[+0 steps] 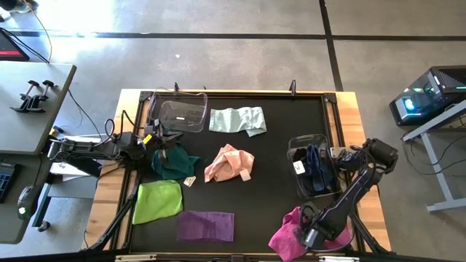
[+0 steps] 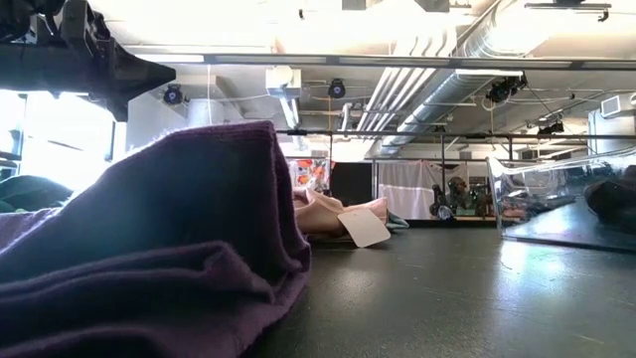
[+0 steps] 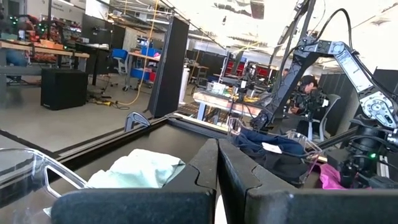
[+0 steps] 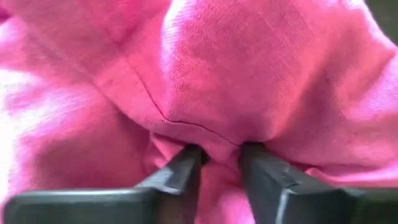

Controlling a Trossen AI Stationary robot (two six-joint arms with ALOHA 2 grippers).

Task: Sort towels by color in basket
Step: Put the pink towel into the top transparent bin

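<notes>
A magenta towel (image 1: 286, 231) lies bunched at the table's near right corner. My right gripper (image 1: 314, 236) stands over it, pointing down, shut on a raised fold (image 4: 217, 146). My left gripper (image 3: 217, 168) is shut and holds nothing, waiting level at the table's left edge (image 1: 153, 137). Lying flat or crumpled on the black mat are a mint towel (image 1: 237, 120), a peach-pink towel (image 1: 229, 164), a dark teal towel (image 1: 173, 161), a lime green towel (image 1: 157, 201) and a purple towel (image 1: 207, 225). Navy and dark towels sit in the right clear basket (image 1: 314, 171). My right gripper pinches a raised fold of the magenta towel (image 4: 219, 149) between its two fingers (image 4: 180, 171), coming from above and pointing down. The cloth bunches up around the fingers, with several layers gathered between them. The rest of the towel still lies on the table.
A second clear basket (image 1: 180, 115) stands at the far left, with no towel showing in it. White tags (image 1: 189, 181) lie beside the peach-pink towel. The mat's middle, between the peach-pink towel and the right basket, is bare. A raised frame edges the table.
</notes>
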